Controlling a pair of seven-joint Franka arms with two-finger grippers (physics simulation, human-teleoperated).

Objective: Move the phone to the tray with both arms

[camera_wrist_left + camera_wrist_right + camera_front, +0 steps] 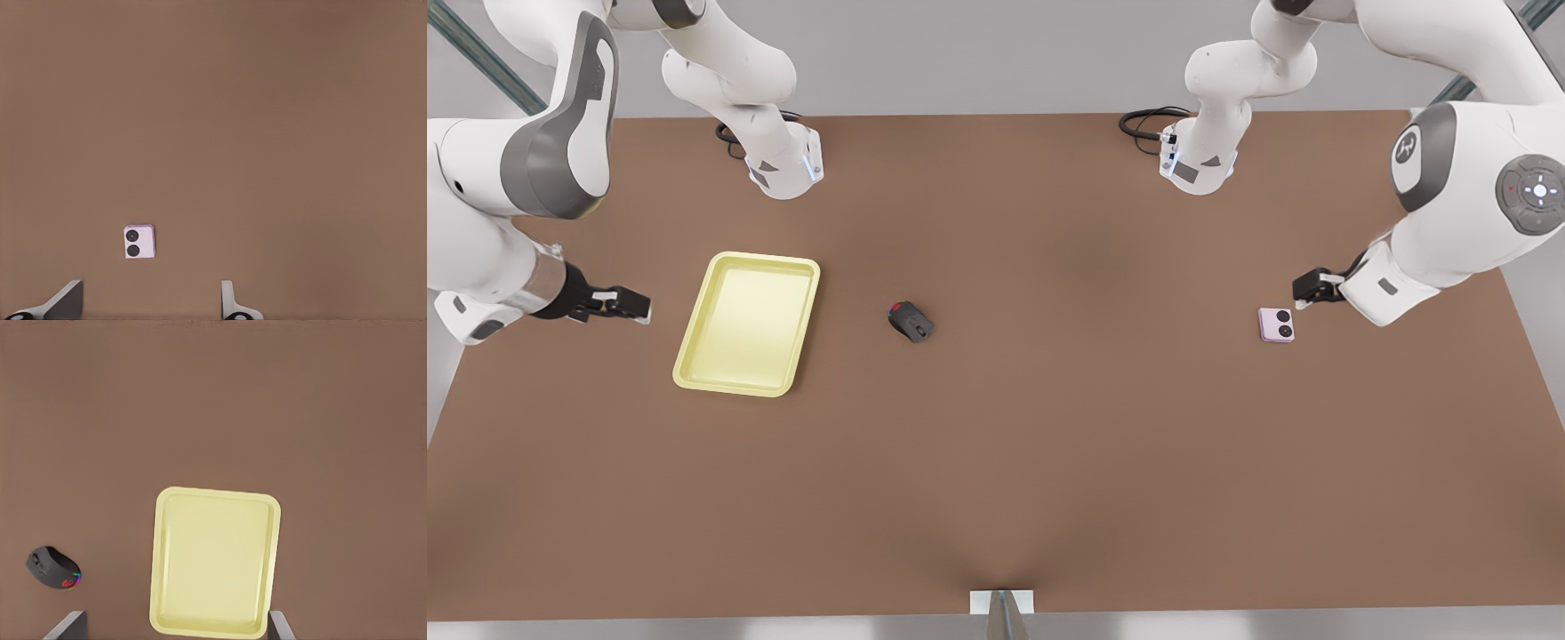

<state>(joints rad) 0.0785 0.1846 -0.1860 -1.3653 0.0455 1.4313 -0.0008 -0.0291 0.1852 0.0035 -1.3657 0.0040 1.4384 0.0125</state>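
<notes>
The pale pink phone (1276, 324) lies flat on the brown table at the front view's right, its two dark lenses facing up. My left gripper (1309, 289) hovers just beside it, toward the far right edge, and is open; in the left wrist view the phone (140, 241) sits on the table ahead of the spread fingers (67, 299). The pale yellow tray (747, 324) rests at the front view's left with nothing in it. My right gripper (636, 305) waits open to the left of the tray, which the right wrist view shows as the tray (213, 560) ahead of it.
A dark grey computer mouse (911, 321) with red accents lies between tray and phone, also the mouse (53, 567) in the right wrist view. Both arm bases (783, 164) (1199, 164) stand at the far table edge with black cables (1145, 120). The near half of the table (1049, 462) is bare.
</notes>
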